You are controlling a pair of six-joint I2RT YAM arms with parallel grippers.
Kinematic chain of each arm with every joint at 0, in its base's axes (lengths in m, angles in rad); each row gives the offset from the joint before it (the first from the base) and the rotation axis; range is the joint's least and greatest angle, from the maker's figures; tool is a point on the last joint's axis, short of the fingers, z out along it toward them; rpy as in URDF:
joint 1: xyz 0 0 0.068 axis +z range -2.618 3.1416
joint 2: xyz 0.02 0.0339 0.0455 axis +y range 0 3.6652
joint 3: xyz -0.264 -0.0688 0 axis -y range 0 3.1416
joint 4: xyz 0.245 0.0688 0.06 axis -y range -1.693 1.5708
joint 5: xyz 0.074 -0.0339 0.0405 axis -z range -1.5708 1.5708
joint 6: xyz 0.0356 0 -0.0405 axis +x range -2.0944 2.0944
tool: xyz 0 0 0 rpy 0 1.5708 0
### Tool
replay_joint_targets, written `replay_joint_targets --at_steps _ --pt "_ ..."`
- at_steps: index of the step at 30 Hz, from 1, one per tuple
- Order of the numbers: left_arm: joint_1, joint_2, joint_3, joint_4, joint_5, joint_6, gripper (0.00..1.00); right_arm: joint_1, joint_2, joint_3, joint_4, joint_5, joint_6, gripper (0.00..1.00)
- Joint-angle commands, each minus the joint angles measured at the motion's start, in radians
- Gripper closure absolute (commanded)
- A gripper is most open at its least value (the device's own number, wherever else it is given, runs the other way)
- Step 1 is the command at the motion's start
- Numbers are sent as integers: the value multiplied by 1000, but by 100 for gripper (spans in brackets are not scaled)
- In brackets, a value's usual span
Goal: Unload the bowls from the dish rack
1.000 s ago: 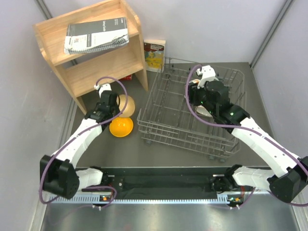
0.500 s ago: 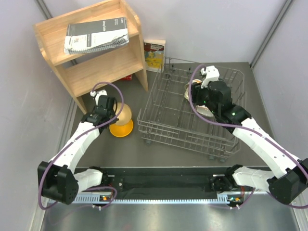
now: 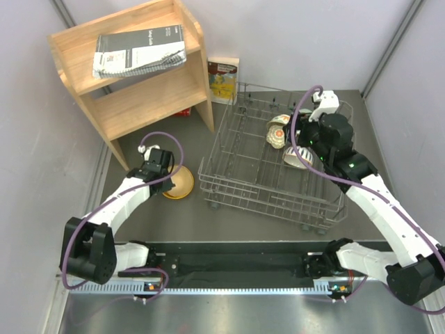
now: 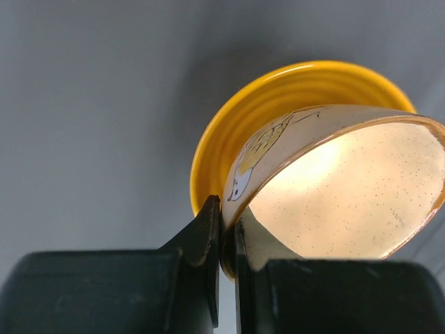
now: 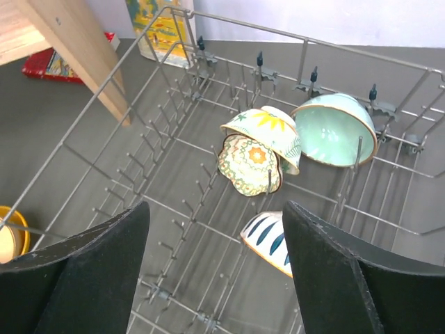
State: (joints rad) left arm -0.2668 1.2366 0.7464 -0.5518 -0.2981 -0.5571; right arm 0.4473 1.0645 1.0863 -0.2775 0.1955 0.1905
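Observation:
My left gripper (image 4: 228, 229) is shut on the rim of the tan-peach bowl (image 4: 348, 188), which hangs tilted over the orange-yellow bowl (image 4: 278, 90). In the top view this pair (image 3: 178, 182) sits on the table left of the dish rack (image 3: 236, 177), with the left gripper (image 3: 161, 167) beside it. My right gripper (image 5: 215, 207) stands open above the rack floor with nothing between its fingers. Ahead of it in the rack are the scalloped cream floral bowl (image 5: 250, 163), the pale teal-green bowl (image 5: 334, 129) and the white striped bowl (image 5: 268, 240).
A wooden shelf (image 3: 132, 76) with a spiral booklet (image 3: 139, 50) stands at the back left, its leg close to the rack's corner. A yellow book (image 3: 223, 80) leans on the back wall. Upright tines (image 5: 201, 188) fill the rack floor.
The left gripper has carried the tan-peach bowl down and back over the orange-yellow bowl. The right gripper has drawn back to the right and opened wider, uncovering the bowls in the rack.

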Motion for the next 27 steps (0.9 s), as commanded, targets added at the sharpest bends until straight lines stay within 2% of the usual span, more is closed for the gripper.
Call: replay_joint_targets --at_steps 1,2,3,5,6,8,9,11,15,22,27 --pt "5 4 21 55 8 -7 98 -13 21 -8 21 22 37 23" --pt "5 0 21 55 7 -9 88 -15 28 -8 11 36 35 23" --pt "5 -15 21 55 4 -12 82 -15 35 -6 5 47 20 23" --pt "5 -37 25 47 4 -12 75 -13 43 11 -20 41 14 23" --pt "5 -70 27 44 -12 -15 65 -13 38 9 -20 36 10 23" --pt "5 -113 30 41 -32 -15 54 -13 26 -2 -35 65 15 23" --pt "6 -155 31 41 -53 -14 43 -13 25 -8 -43 87 15 23" --pt "6 -193 44 38 -73 -10 38 -12 26 -34 -74 128 3 23" --pt "6 -242 83 23 -104 6 36 1 49 -69 -149 191 0 22" --pt "8 -230 102 56 -104 17 38 171 166 -89 -155 450 -57 16" --pt "8 -222 79 46 -75 5 41 165 273 -52 -175 541 -72 13"
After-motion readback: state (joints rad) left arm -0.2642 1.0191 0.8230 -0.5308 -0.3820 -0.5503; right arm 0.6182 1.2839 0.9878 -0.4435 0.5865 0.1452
